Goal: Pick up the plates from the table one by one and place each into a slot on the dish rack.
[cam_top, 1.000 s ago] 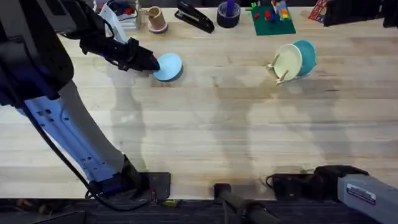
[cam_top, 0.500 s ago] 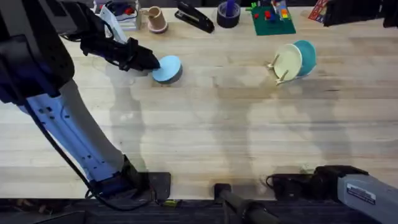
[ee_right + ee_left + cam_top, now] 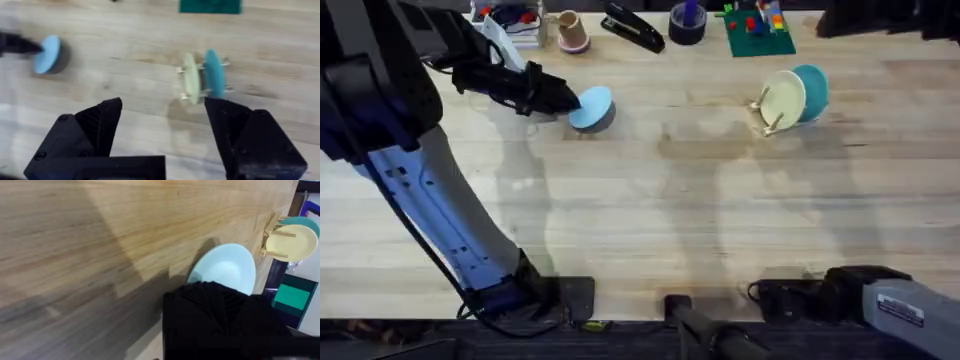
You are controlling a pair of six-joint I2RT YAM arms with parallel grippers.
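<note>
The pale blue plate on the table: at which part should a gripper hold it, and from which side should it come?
Grip the pale blue plate at its rim, a finger on each face. It is tilted, one edge raised off the table, so that edge is probably the easiest part to reach. The dish rack lies to its right, so coming from the left suits best; the left gripper already meets that edge.

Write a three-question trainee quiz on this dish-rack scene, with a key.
1. True or false: the left gripper grips the pale blue plate.
2. How many plates already stand in the dish rack? A) none B) two C) three
3. Fill in: the right gripper is ____ and holds nothing.

Key: 1 true; 2 B, the cream plate and the teal plate; 3 open.
</note>
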